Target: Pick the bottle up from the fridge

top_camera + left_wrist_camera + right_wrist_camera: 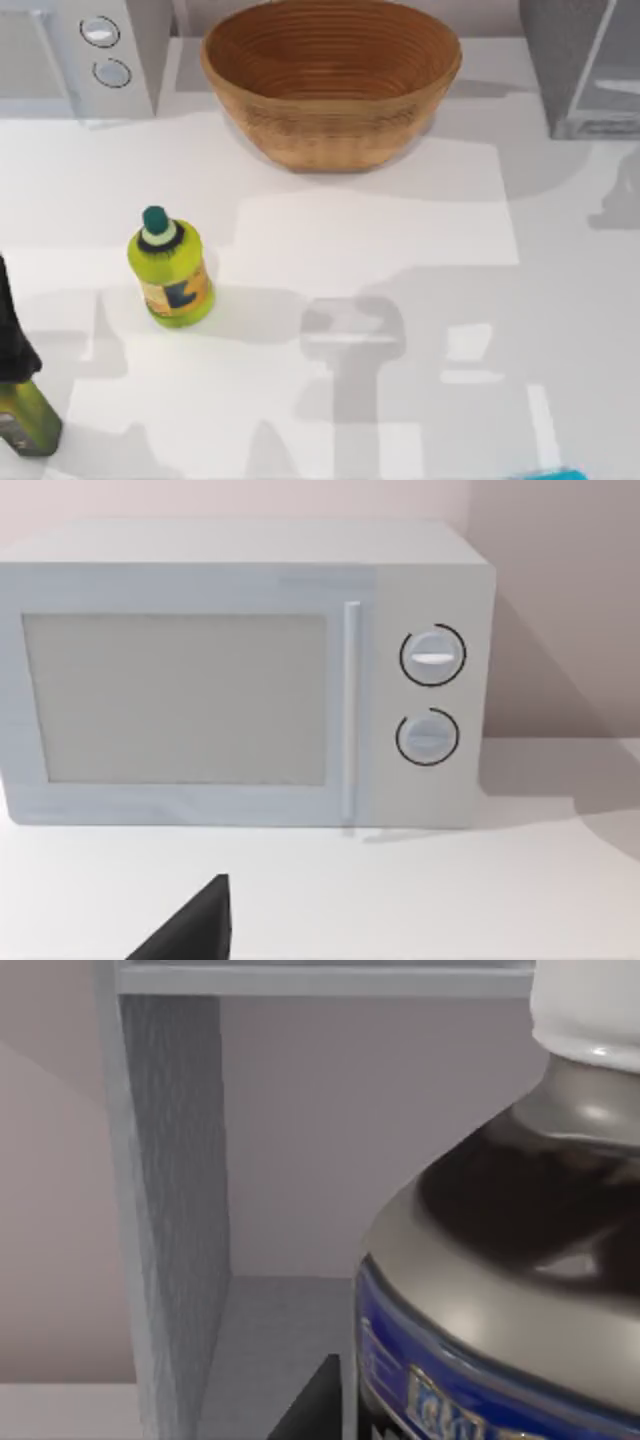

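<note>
Close up, the right wrist view shows the bottle [520,1250] in front of the fridge [170,1210], at the table's far right corner; finger state: cannot tell.

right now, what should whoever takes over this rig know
Right gripper: at the fridge, close against the bottle, which is out in front of the fridge; whether it grips cannot be told.
Left gripper: idle, facing the microwave.
Fridge sits at the table's far right corner.
Done: the reach to the bottle.
Left: draw the bottle farther back from the fridge.
</note>
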### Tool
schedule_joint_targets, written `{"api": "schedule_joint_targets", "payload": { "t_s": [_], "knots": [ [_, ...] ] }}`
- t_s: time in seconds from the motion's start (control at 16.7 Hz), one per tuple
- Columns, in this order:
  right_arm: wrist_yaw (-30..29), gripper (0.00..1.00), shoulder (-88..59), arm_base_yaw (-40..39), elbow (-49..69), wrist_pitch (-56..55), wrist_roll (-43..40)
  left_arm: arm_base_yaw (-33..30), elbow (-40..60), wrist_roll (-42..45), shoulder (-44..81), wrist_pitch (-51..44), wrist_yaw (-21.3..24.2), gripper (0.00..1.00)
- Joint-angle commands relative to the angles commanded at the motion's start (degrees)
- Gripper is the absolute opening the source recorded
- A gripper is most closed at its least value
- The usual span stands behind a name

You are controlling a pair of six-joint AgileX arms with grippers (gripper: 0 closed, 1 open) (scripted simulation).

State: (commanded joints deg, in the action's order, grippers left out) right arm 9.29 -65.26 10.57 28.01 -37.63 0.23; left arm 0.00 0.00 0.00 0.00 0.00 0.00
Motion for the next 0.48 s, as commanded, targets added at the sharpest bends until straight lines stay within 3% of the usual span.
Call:
{"api": "schedule_joint_targets", "payload": {
  "t_s": [0.48],
  "knots": [
    [-6.1,0.0,47.1,-6.9,-19.7,26.0,0.0,0.0,0.0,0.0,0.0,0.0,0.0,1.0]
  ]
}}
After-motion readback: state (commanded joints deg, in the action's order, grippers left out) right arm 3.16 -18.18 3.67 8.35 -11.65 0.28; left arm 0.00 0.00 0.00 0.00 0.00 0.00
